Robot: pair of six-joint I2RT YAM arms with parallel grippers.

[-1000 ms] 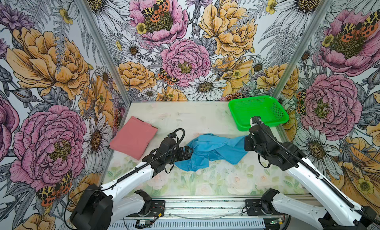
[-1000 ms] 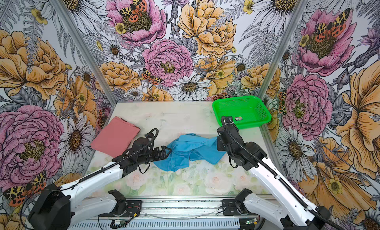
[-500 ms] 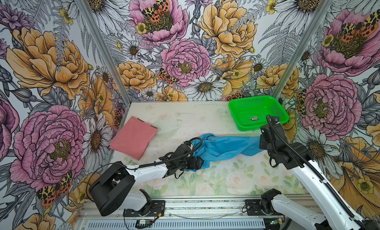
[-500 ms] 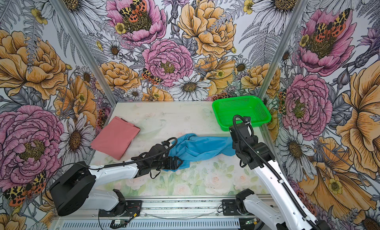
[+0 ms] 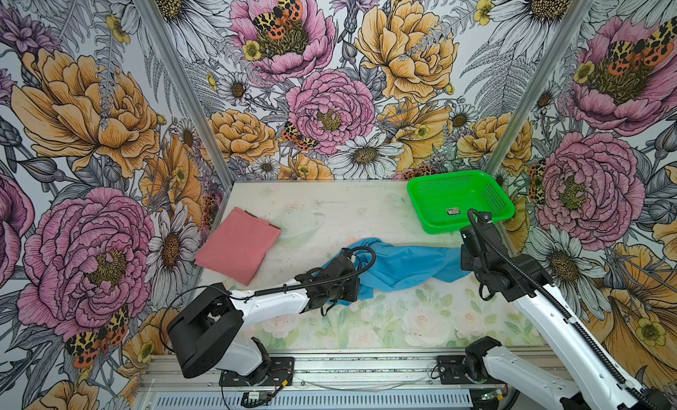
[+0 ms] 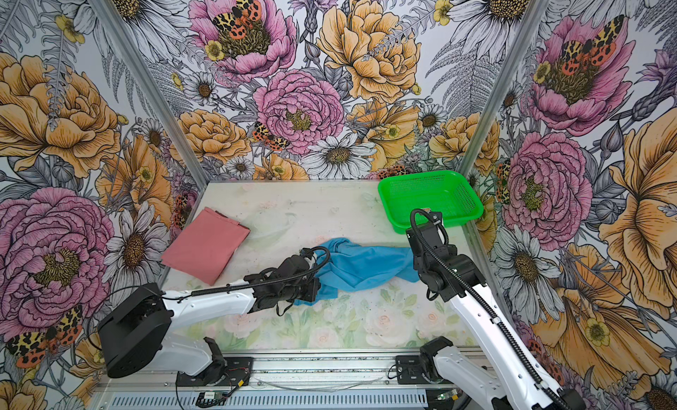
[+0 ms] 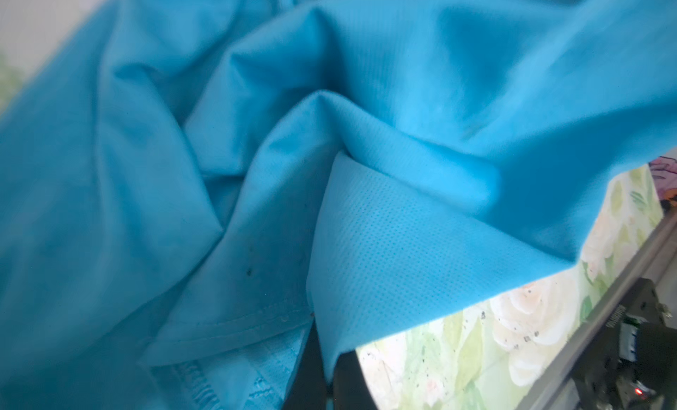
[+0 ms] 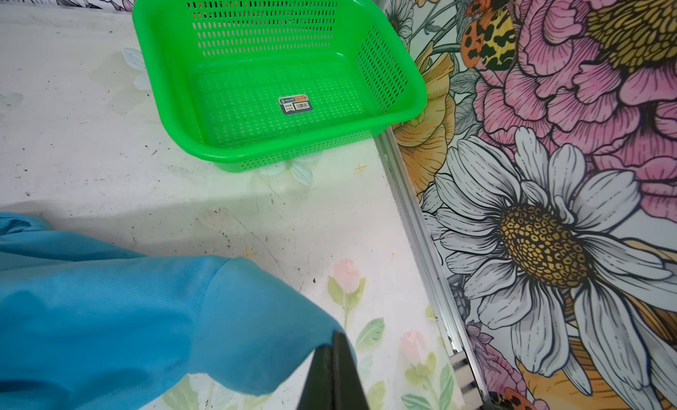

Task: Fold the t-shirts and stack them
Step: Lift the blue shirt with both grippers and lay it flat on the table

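The bench [image 5: 329, 206] is carrying everything. The blue t-shirt [image 5: 406, 261] is lying crumpled across its middle, stretching sideways between the two arms in both top views. The pink t-shirt [image 5: 238, 248] is lying folded into a flat rectangle near the bench's left edge, well apart from the blue one. The green basket [image 5: 492, 197] is sitting in the far right corner with only a small label inside it.

The right hand [image 8: 334, 347] is pinching the blue t-shirt's right end, its fingers pressing together on the cloth well above the bench. The left hand [image 7: 326, 368] is clamping a fold at the shirt's left end, with fabric bunching around its dark fingers in the left wrist view.
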